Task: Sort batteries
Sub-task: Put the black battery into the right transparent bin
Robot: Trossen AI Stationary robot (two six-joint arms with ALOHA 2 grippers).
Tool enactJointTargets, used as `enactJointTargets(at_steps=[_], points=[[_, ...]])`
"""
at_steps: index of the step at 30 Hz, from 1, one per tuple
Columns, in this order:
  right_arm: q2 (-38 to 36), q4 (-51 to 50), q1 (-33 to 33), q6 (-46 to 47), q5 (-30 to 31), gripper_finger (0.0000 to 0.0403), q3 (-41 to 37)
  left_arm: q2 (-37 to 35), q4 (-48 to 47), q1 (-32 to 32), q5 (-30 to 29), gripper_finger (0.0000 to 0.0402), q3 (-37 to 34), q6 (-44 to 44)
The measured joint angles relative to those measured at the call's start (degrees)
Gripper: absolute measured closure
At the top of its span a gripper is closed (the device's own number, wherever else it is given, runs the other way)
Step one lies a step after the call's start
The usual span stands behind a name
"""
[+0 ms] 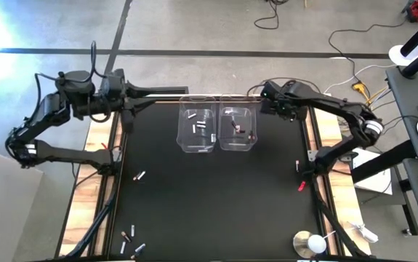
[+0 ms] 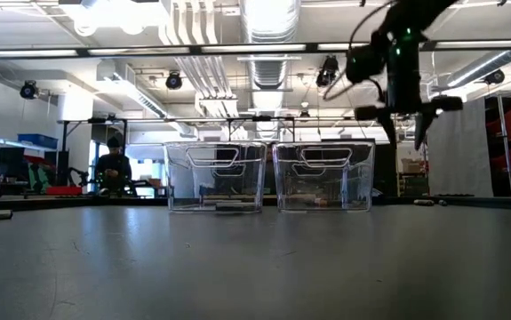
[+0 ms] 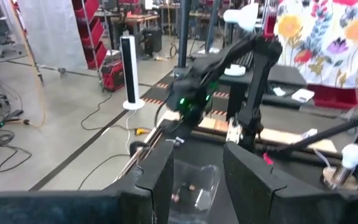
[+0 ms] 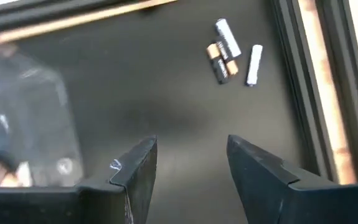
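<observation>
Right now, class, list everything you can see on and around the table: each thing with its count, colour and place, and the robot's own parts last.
bins: two, clear, side by side at the table's far middle; a few batteries inside each.
loose batteries: silvery-white and dark with copper ends; two at left middle, about five at the near left corner.
disc: one, metal with white top, near right corner.
red piece: one, right edge.
table: one, black top, wooden sides.
person: one, dark clothes, far in the room behind.
left hand: open, empty, raised left of the bins.
right hand: open, empty, raised beside the right bin.
</observation>
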Motion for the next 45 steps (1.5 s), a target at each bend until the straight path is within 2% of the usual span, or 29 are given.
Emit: enactJointTargets(at_steps=[3,6,13,16,20,27,34,41,45], points=[[0.2,1.6,-1.4,2.4,-0.2,0.0216,-4.1,1.1,2.0,0.0,0.0,0.0283,0.0,-1.9],[-1.1,1.5,-0.1,0.9,-0.2,0.0216,-7.7,1.7,2.1,0.0,0.0,0.0283,0.0,-3.9],[-8.9,-1.5,11.2,3.7,-0.5,0.0216,-15.2,3.0,1.5,-0.8,0.0,0.0283,-1.1,-8.3],[-10.0,-4.7,15.6,2.7,-3.7,0.0216,-17.5,4.3,3.2,-1.0,0.0,0.0283,-2.5,-8.4],[-9.4,-8.5,19.8,-6.2,-9.8,0.0216,-20.0,6.6,7.5,-1.0,0.0,0.0283,-4.5,-6.6],[-8.3,-9.2,21.8,-33.3,-18.4,0.0214,-20.4,10.2,9.5,-1.0,0.0,0.0283,-3.7,-1.4],[-5.6,-13.5,23.1,-52.5,-18.1,0.0173,-20.4,9.8,9.4,-1.0,0.0,0.0283,-3.3,-0.3],[-5.2,-13.5,27.8,-56.9,-22.8,0.0095,-20.9,7.9,7.4,-1.0,0.0,0.0283,-3.3,-2.0],[-5.0,-13.3,31.1,-56.2,-23.0,0.0070,-21.2,7.5,5.1,-1.0,0.0,0.0283,-3.4,-2.6]])
